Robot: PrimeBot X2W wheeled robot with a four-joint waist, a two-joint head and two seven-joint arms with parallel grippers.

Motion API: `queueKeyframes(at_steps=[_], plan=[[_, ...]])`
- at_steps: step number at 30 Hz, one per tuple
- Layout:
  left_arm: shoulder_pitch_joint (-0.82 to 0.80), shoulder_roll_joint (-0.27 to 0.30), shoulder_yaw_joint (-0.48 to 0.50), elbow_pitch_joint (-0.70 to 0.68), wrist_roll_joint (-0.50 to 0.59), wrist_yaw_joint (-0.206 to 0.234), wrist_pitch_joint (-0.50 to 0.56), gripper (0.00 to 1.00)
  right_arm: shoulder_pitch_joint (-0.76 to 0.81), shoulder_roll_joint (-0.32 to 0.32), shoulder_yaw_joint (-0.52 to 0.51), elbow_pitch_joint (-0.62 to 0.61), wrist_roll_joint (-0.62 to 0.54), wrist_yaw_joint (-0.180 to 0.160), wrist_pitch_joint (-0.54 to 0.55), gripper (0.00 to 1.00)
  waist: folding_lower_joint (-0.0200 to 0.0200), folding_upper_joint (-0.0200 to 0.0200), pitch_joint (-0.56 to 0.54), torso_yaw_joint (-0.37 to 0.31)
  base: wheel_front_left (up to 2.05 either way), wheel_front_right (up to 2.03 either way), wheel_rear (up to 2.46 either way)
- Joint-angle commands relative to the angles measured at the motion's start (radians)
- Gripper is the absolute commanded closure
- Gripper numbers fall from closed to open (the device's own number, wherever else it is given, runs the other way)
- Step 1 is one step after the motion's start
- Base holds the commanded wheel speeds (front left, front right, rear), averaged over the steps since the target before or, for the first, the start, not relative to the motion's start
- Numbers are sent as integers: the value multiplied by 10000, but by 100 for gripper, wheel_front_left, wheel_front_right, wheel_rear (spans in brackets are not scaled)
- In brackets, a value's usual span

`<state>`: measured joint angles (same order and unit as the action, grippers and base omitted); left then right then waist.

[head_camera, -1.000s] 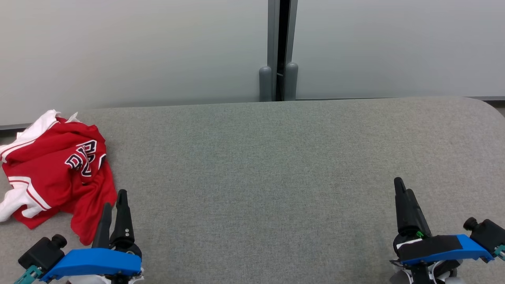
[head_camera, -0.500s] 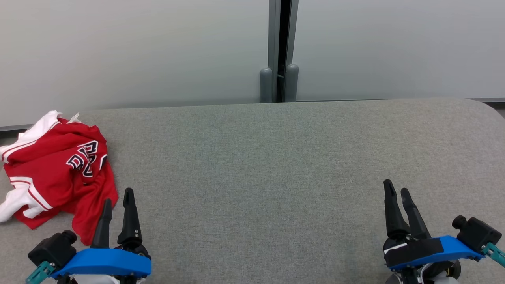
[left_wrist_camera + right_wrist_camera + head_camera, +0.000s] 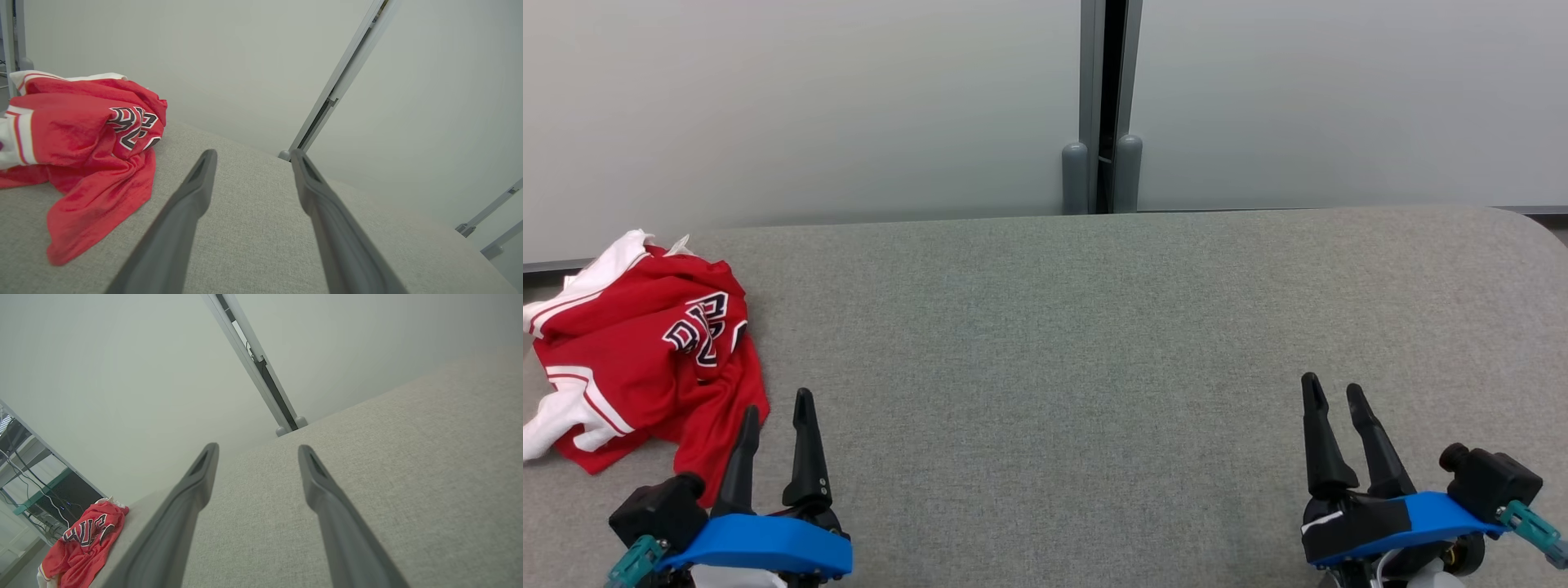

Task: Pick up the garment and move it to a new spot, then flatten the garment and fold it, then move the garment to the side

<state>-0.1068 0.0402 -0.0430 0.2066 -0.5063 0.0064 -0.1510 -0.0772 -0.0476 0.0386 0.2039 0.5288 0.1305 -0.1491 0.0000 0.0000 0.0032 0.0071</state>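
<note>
- At the table's (image 3: 1054,327) left edge, the red garment (image 3: 637,351) is seen crumpled, not yet lifted.
- Just beside it, the left gripper (image 3: 776,404) is held spread and empty.
- Near the right edge, the right gripper (image 3: 1331,388) is likewise held spread and empty.
- Every step is judged outstanding.

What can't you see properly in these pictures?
- Red jersey lettering: in the head view, crumpled folds hide most of the letters.
- The jersey's white-trimmed end: in the left wrist view, it is cut off by the left edge.
- The jersey's underside: hidden against the grey fabric table.
- Shelves and cables beyond the table: small and blurred in the right wrist view.
</note>
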Motion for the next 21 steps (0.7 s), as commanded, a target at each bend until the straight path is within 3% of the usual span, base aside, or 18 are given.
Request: queueKeyframes(at_steps=[1,21], plan=[[-236,84,-53,-69,300,53,-100,0,-77,-36,50,-55,-301,2,-110,0,0,0,0,3,0,0,0],[-135,103,-127,64,2125,226,-571,0,-69,-39,246,13,-2211,3,-585,0,0,0,-19,-30,0,0,0]])
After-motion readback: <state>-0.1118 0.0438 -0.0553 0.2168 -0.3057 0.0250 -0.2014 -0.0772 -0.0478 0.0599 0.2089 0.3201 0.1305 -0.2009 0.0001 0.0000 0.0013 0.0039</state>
